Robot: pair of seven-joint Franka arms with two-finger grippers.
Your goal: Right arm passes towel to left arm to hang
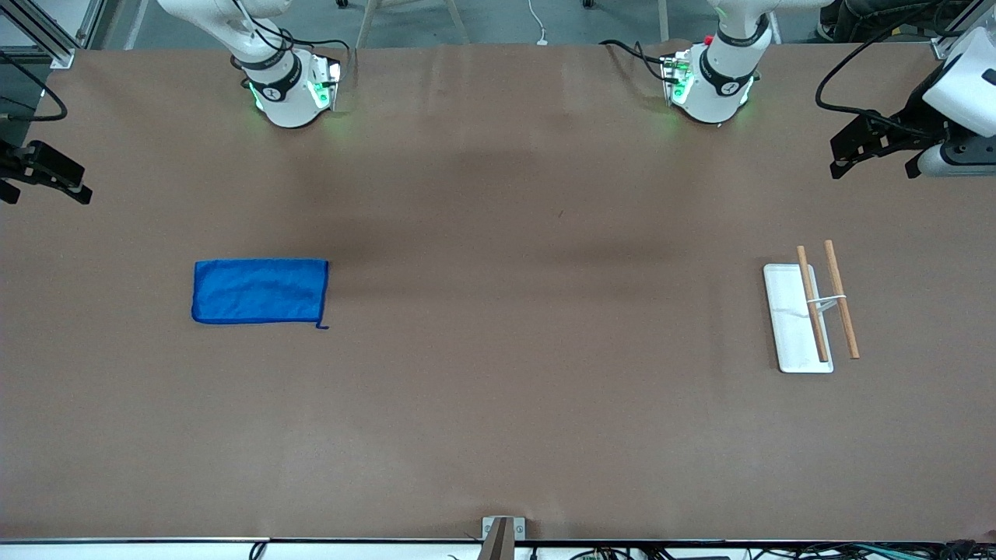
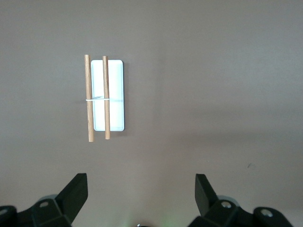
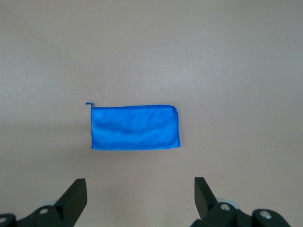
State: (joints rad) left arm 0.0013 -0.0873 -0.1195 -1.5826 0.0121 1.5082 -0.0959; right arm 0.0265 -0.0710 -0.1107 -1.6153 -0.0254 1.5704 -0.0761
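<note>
The blue towel (image 1: 260, 291) lies flat and folded on the brown table toward the right arm's end, a small loop thread at one corner; the right wrist view shows the towel (image 3: 136, 127) whole. My right gripper (image 1: 47, 185) hangs high over that end of the table, well apart from the towel. In its wrist view the right gripper (image 3: 140, 191) is open and empty. My left gripper (image 1: 872, 168) hangs high over the left arm's end. The left gripper (image 2: 141, 189) is also open with nothing between its fingers.
A white flat base (image 1: 787, 327) carrying two wooden rods (image 1: 840, 299) stands toward the left arm's end; the left wrist view shows this base (image 2: 116, 94) below the gripper. Both arm bases stand at the table's edge farthest from the front camera.
</note>
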